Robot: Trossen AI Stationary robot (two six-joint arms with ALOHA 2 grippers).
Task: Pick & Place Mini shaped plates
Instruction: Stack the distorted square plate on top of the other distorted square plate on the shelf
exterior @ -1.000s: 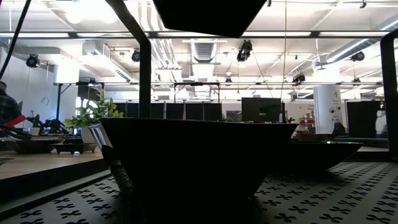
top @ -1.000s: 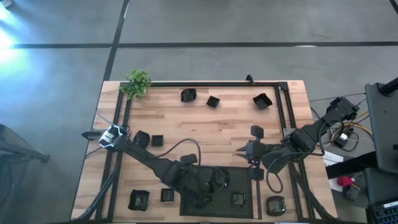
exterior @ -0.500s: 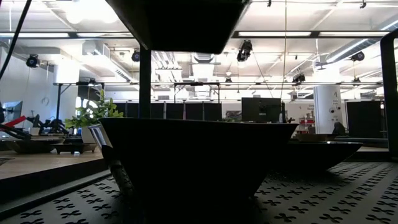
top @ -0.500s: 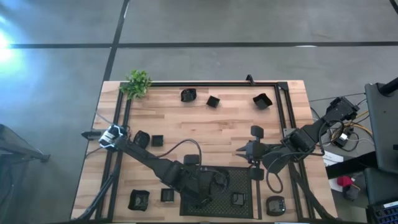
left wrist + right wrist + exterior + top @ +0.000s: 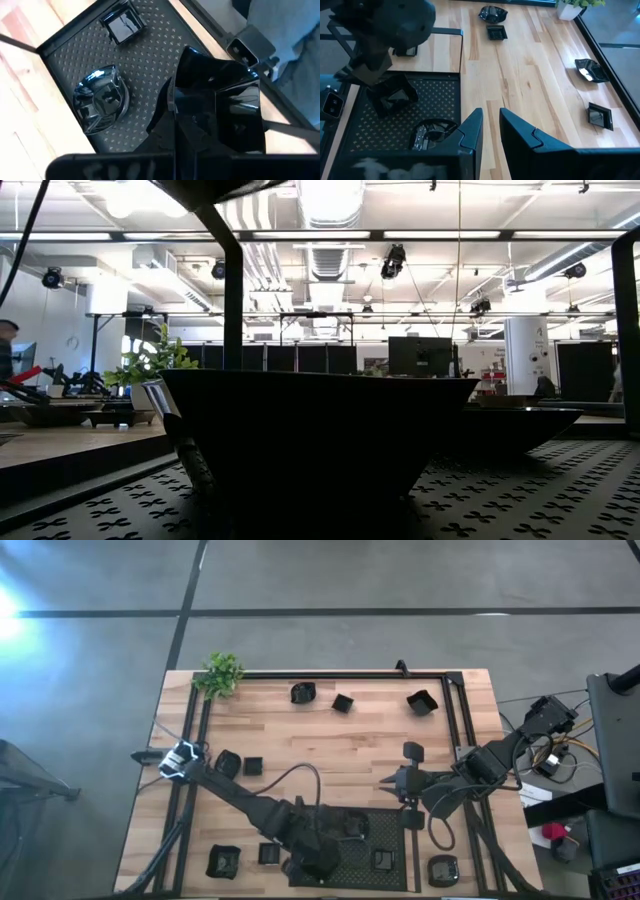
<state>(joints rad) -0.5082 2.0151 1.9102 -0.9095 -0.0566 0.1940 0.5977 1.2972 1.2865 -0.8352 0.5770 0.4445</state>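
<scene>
Grey concrete floor w/ dark seam lines; ceiling strip lights, exposed ducts beyond.

We are looking at a surface of pale, smooth planked wood with a matt grain. The tray is showing as dark perforated mesh, dull and finely textured, while the mini shaped plates on it are gleaming glossy black, mirroring the lights, like hard plastic or glaze.

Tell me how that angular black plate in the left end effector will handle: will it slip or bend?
The angular plate, pinched by the left end effector above the mesh tray, looks rigid, so unlikely to bend. Its glossy surface suggests it may slip. Held at one edge, it could pivot.
</scene>
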